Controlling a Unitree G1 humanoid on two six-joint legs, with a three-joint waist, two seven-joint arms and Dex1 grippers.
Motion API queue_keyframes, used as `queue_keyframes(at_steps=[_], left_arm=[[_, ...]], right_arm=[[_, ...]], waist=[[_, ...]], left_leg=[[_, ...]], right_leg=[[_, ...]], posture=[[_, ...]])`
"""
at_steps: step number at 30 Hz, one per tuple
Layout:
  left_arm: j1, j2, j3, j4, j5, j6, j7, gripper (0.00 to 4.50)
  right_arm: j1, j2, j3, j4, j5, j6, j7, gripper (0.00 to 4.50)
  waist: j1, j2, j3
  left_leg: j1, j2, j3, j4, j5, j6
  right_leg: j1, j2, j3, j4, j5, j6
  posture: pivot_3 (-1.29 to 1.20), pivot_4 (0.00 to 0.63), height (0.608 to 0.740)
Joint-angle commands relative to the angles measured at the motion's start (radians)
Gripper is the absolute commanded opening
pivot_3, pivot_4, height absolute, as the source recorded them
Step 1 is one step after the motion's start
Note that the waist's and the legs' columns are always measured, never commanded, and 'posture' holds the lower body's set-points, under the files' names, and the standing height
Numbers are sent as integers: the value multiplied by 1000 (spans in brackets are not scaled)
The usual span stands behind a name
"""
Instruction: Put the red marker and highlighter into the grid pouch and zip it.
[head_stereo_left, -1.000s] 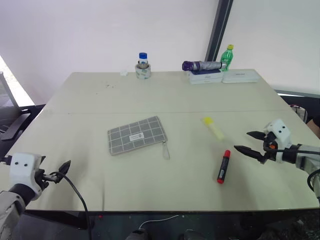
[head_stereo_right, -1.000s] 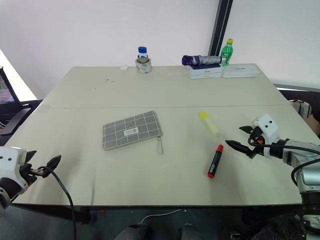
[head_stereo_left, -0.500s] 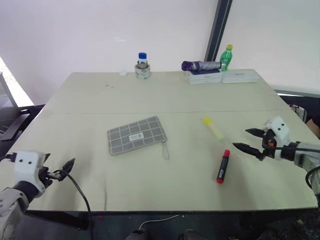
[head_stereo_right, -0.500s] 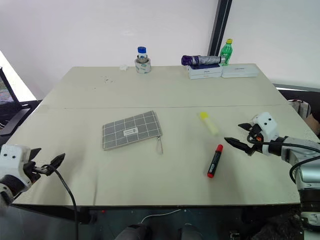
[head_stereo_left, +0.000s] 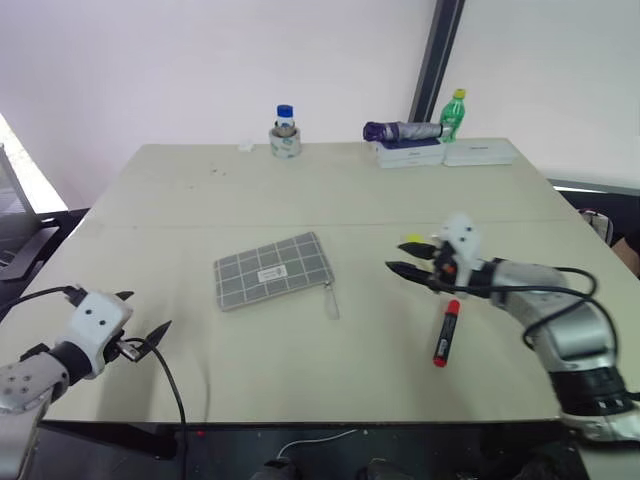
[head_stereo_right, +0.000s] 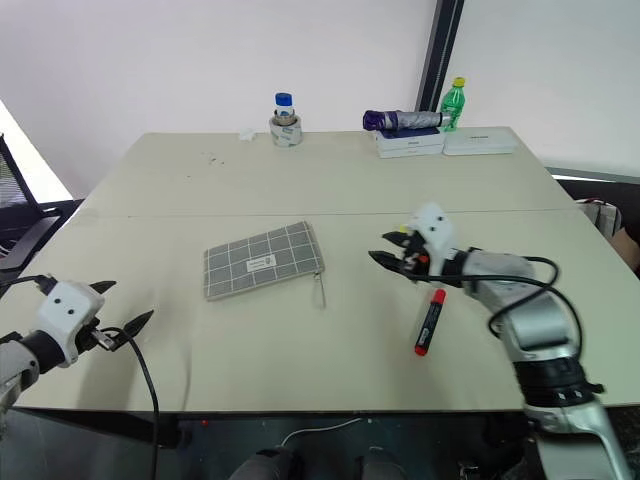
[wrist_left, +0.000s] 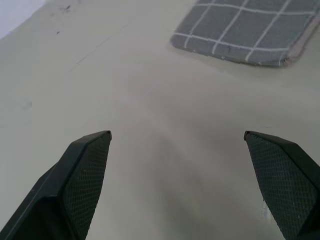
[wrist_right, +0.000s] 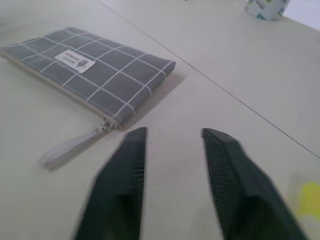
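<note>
Above the highlighter (head_stereo_left: 412, 243) the right gripper (head_stereo_left: 400, 258) hovers, jaws narrowly parted and empty; left gripper (head_stereo_left: 142, 317) jaws spread wide

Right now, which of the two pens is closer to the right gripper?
The highlighter: its yellow cap shows right behind the right gripper. The red marker lies nearer the table's front edge, under the forearm.

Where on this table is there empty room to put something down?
Bare: the wide stretch between the grid pouch and the far-edge clutter, and the near left area by the left gripper. Crowded: around the right gripper, highlighter and red marker.
</note>
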Motion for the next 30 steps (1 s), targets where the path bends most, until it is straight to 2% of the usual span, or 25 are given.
queue_keyframes(at_steps=[1,7,13,18,23,30], left_arm=[[-62,28,-61,102,85,-124,1,4500],[-229,17,-191,284,231,-320,66,4500],[-366,-8,-280,452,332,-489,160,4500],[-412,-13,-338,515,362,-570,159,4500],[-427,-17,-374,533,371,-620,152,4500],[-422,-20,-385,501,341,-635,131,4500]], right_arm=[[-52,50,38,11,-58,20,-90,23],[-125,186,100,194,-183,-35,-252,23],[-202,281,129,406,-246,-87,-312,23],[-243,347,148,495,-253,-114,-284,23],[-250,408,179,490,-239,-110,-216,23],[-246,425,187,481,-260,-116,-211,23]], waist=[[0,0,0],[-1,0,0],[-15,0,0],[-33,0,0],[-31,0,0],[-28,0,0]], left_leg=[[-1,0,0,0,0,0],[-1,-1,0,0,3,-6],[-2,-1,0,0,4,-7],[-2,-1,0,0,5,-8],[-2,-1,0,0,5,-8],[-2,-2,0,1,5,-8]], right_leg=[[-1,0,0,0,0,0],[-1,0,0,0,0,0],[-4,0,0,3,0,0],[-5,0,1,5,0,0],[-6,1,1,5,0,0],[-6,0,1,6,0,0]], posture=[[0,150,740],[0,150,740],[0,150,740],[0,150,740],[0,150,740],[0,150,740]])
